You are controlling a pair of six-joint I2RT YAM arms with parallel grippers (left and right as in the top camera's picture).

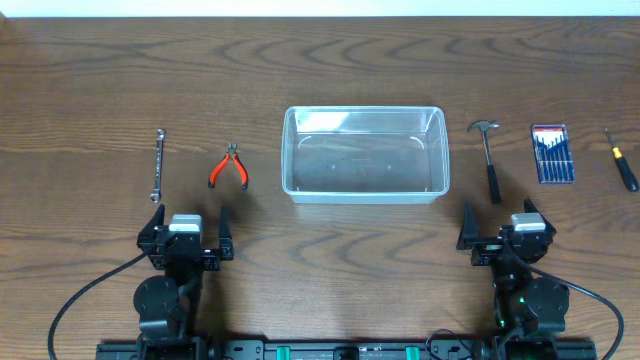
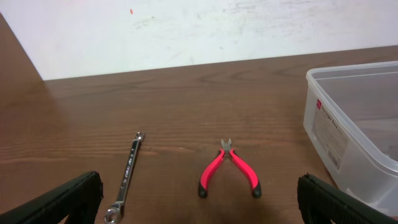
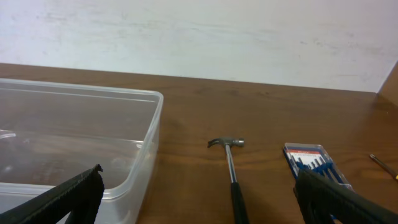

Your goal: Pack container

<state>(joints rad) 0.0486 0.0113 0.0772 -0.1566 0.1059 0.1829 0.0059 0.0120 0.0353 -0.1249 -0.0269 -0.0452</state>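
Observation:
The clear plastic container point(image 1: 364, 154) stands in the middle of the wooden table and holds nothing; it also shows in the left wrist view point(image 2: 357, 124) and the right wrist view point(image 3: 74, 140). Left of it lie red-handled pliers point(image 1: 229, 168) point(image 2: 227, 169) and a steel wrench point(image 1: 158, 165) point(image 2: 127, 174). Right of it lie a hammer point(image 1: 489, 160) point(image 3: 231, 171), a blue screwdriver set point(image 1: 552, 154) point(image 3: 314, 163) and a yellow-black screwdriver point(image 1: 621, 160). My left gripper point(image 1: 187, 220) point(image 2: 199, 211) is open and empty near the front edge. My right gripper point(image 1: 502, 222) point(image 3: 202, 208) is open and empty.
A white wall point(image 2: 186, 31) rises behind the table's far edge. Black cables point(image 1: 80, 300) run from both grippers at the front. Bare wood separates the tools from the grippers.

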